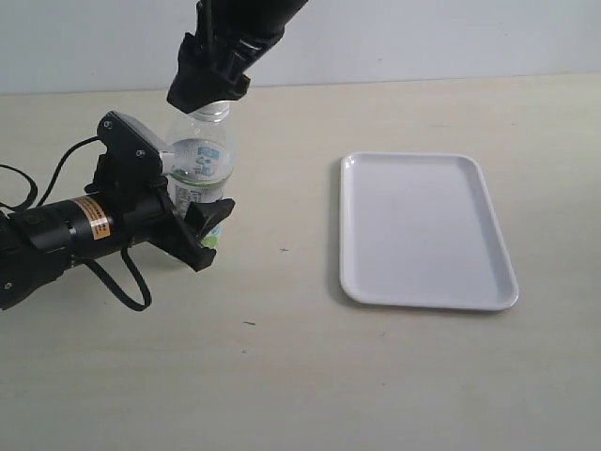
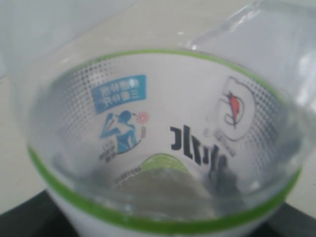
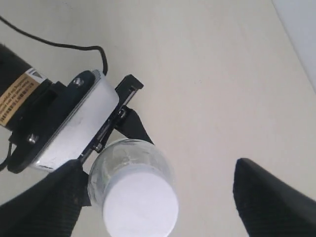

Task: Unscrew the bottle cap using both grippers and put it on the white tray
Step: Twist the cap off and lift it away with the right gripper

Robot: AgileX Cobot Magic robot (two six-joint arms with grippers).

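Hovering over bottle cap (image 3: 139, 210), right gripper (image 1: 208, 92) was spread | left gripper (image 1: 183, 193) pinched bottle (image 1: 199, 164) | risk: cap sat off-centre, closing could've shoved it

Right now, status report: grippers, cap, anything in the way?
Left gripper shut on bottle. Right gripper open, straddling bottle cap; cap on neck. Nothing between bottle and white tray.

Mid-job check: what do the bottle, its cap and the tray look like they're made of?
The bottle looks like thin clear plastic: its wall is see-through, with a glossy printed label around it. The bottle cap seems opaque white plastic, matte on top. The white tray appears to be smooth moulded plastic with a rounded rim, though coated metal cannot be ruled out.
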